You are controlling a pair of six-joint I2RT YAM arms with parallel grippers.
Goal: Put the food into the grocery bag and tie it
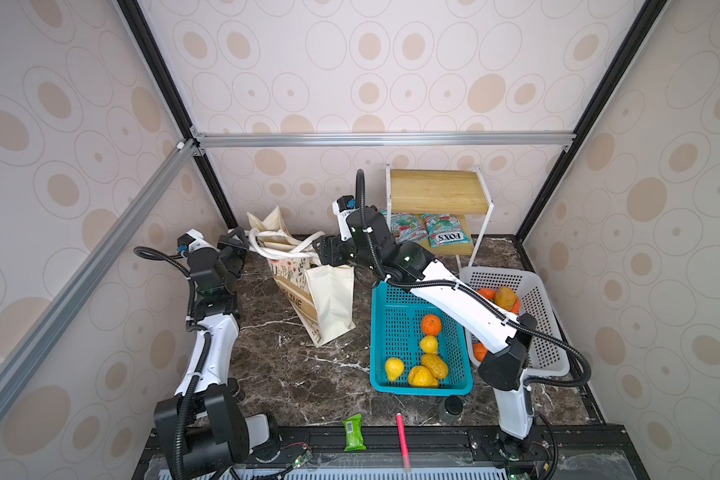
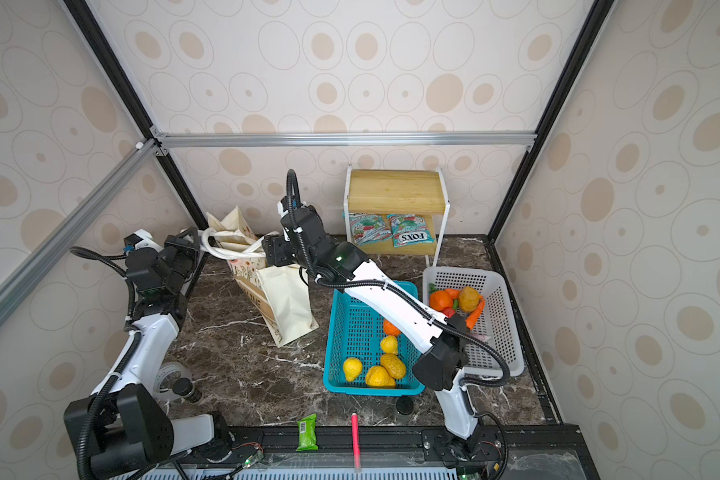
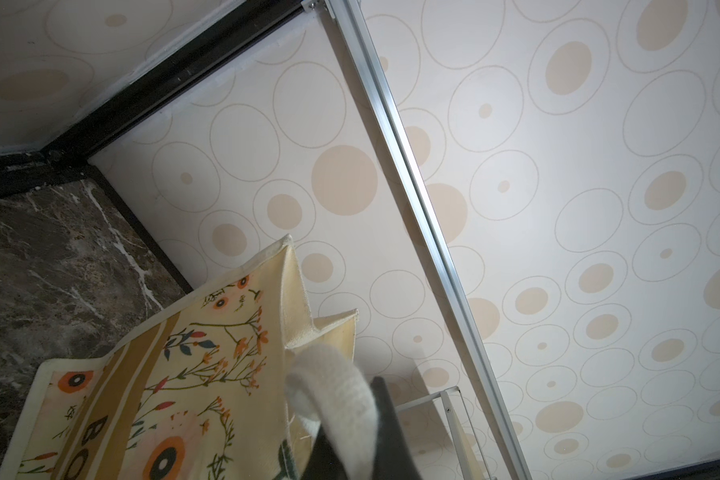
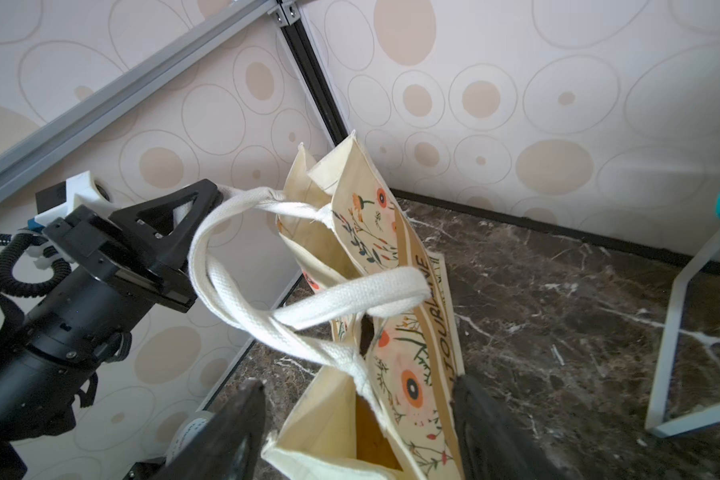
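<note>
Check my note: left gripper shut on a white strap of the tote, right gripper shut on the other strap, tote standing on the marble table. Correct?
One error: the right gripper is open; the right wrist view shows its jaws spread either side of the tote, holding nothing. The left gripper is shut on a white strap and the tote stands on the marble table.

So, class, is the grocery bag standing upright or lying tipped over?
Upright: the grocery bag stands on its base on the table, mouth uppermost, one strap held by the left gripper.
</note>
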